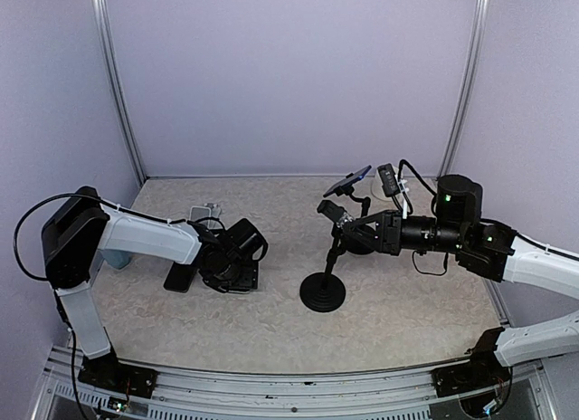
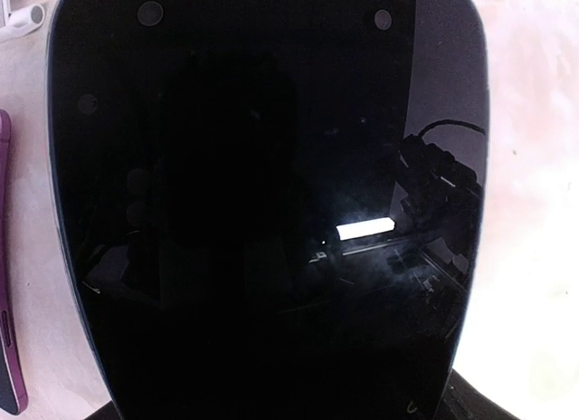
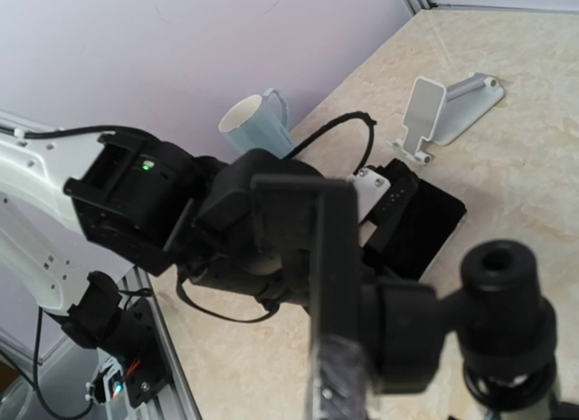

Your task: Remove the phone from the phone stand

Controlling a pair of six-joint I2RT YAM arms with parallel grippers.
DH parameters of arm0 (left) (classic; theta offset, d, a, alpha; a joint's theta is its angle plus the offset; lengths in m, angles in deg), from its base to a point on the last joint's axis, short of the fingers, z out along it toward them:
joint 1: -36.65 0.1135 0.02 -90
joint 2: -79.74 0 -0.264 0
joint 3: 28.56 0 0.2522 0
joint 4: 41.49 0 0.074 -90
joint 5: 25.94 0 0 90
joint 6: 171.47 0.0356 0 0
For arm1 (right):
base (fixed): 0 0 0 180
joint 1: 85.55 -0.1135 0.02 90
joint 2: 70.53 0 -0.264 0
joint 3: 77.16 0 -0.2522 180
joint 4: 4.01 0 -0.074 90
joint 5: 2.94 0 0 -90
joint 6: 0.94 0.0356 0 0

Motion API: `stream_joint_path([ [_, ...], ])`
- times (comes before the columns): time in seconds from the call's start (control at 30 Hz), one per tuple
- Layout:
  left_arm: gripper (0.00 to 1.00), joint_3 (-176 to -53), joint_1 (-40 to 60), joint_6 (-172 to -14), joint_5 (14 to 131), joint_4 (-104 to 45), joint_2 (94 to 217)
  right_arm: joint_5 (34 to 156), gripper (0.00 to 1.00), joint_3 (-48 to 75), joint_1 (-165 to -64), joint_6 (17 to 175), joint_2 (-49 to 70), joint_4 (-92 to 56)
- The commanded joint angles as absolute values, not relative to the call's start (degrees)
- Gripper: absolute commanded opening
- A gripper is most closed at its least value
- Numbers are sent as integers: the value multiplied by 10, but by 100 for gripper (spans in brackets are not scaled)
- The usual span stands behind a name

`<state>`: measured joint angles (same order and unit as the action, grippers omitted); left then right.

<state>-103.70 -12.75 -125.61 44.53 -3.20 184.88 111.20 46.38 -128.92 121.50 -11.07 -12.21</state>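
Note:
The phone (image 2: pixel 271 212) is a black slab whose dark screen fills the left wrist view. It sits low at the table under my left gripper (image 1: pixel 231 262), apart from the phone stand (image 1: pixel 323 293). In the right wrist view a left finger (image 3: pixel 398 198) lies along the phone's (image 3: pixel 430 223) edge, so the grip looks shut on it. The stand is black, with a round base, a thin pole and a knob (image 3: pixel 507 293). My right gripper (image 1: pixel 336 216) is shut on the stand's flat holder plate (image 3: pixel 317 257), which carries nothing.
A second phone in a purple case (image 2: pixel 7 275) lies just left of the held one (image 1: pixel 179 277). A small white stand (image 1: pixel 206 209) lies behind it. A pale blue mug (image 3: pixel 253 121) stands by the left wall. Purple walls close in the table.

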Motion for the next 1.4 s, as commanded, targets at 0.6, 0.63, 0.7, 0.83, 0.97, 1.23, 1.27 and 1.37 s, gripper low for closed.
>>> stream_joint_path([
  [0.6,60,-1028,-132,-1263,434,-49,1838,1095,0,460,-1276,1196,-107,-136],
  [0.63,62,-1027,-132,-1262,433,-50,1837,1094,0,460,-1276,1195,-107,-136],
  [0.7,66,-1026,-133,-1260,432,-51,1834,1095,0,460,-1276,1196,-108,-135],
  [0.83,74,-1027,-133,-1255,434,-53,1831,1097,0,458,-1276,1196,-105,-134],
  [0.97,77,-1022,-132,-1252,441,-61,1826,1096,0,458,-1276,1196,-105,-135],
  [1.23,91,-1021,-132,-1250,443,-62,1824,1097,0,458,-1276,1195,-107,-137],
  [1.27,92,-1020,-133,-1250,443,-61,1822,1098,0,458,-1276,1195,-107,-137],
  [1.37,98,-1013,-136,-1244,435,-75,1799,1098,0,458,-1276,1195,-105,-136],
])
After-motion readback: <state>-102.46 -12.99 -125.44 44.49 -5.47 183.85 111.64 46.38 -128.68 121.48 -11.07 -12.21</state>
